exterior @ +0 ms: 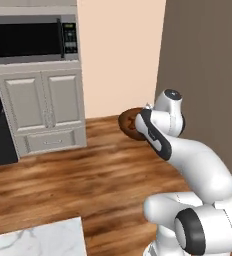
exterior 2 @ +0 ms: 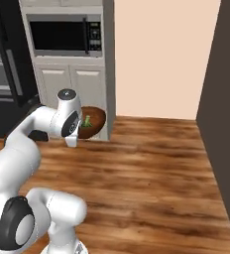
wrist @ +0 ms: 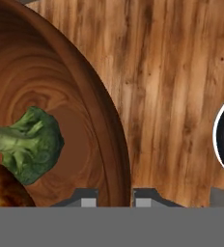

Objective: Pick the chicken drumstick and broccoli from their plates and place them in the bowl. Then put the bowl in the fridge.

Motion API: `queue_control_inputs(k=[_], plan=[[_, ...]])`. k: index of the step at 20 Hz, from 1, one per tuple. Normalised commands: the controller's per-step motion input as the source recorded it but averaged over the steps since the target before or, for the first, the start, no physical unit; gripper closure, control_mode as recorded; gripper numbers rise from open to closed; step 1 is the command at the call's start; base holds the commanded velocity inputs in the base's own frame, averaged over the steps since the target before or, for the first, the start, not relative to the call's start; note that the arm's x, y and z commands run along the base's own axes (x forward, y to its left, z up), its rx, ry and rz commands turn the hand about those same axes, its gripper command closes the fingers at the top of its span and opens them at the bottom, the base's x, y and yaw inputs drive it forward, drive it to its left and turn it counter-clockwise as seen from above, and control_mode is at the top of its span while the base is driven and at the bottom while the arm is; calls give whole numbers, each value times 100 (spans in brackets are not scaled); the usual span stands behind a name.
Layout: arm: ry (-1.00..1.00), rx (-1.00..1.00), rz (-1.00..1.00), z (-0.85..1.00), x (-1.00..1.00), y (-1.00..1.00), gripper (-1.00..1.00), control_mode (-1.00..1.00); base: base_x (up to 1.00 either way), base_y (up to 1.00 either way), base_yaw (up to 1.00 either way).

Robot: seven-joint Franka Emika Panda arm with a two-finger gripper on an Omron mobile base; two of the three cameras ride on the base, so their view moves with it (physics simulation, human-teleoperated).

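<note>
Pincer [wrist: 115, 198] pinching rim of bowl [wrist: 61, 111], one finger each side of wall. Bowl carried above wood floor [wrist: 181, 96]; broccoli [wrist: 29, 144] and chicken drumstick [wrist: 3, 185] lie inside. Fridge [exterior 2: 8, 64] ahead-left. Advice: keep bowl level, swing slowly, avoid jerks on rim grip.

smooth, grained wooden bowl [wrist: 61, 96], bumpy matt broccoli [wrist: 29, 144], glazed rough drumstick [wrist: 3, 188], polished wood-plank floor [wrist: 172, 87]

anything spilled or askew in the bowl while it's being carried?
Nothing stands out. The tool is shut on the rim of the wooden bowl, held above the wood floor. The broccoli and chicken drumstick both lie inside the bowl.
</note>
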Motion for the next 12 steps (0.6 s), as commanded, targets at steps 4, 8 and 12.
queue_control_inputs(k=[4, 8, 12], plan=[[0, 0, 0, 0, 0, 0, 100, 100, 93, 0, 28], [0, 0, 0, 0, 0, 0, 100, 100, 88, 0, 34], [0, 0, 0, 0, 0, 0, 100, 100, 83, 0, 40]])
